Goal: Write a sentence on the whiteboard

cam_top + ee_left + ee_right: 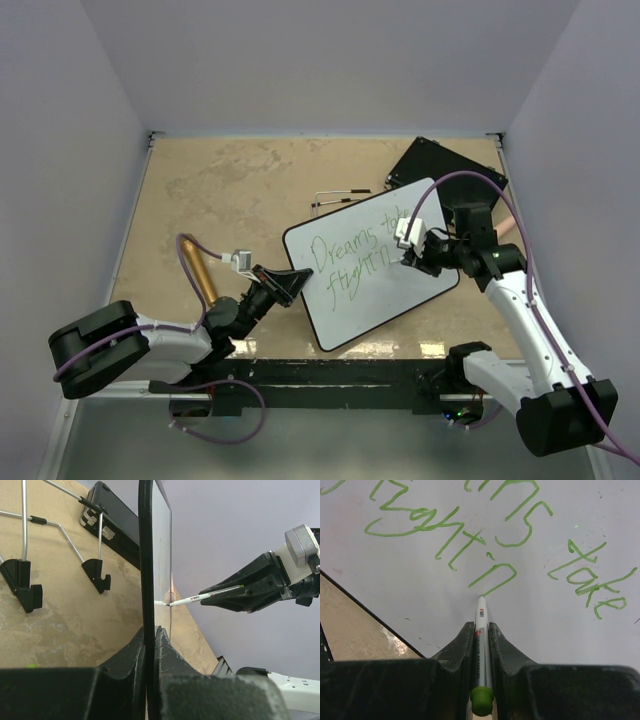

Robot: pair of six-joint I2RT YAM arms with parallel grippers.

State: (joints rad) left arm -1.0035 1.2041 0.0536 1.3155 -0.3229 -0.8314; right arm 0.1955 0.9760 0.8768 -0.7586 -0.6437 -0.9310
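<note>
Robot lab cell: plain walls (330, 60) enclosing tan table (220, 190), cabled arms (160, 340) bolted at edge

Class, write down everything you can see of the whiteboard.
The whiteboard is a glossy white rectangle with rounded corners and a thin black frame, set askew over the tan table. Green handwriting reads "Dreams take flight", with more begun. The left gripper is shut on its left edge; the right gripper holds a marker whose tip touches its face.
</note>
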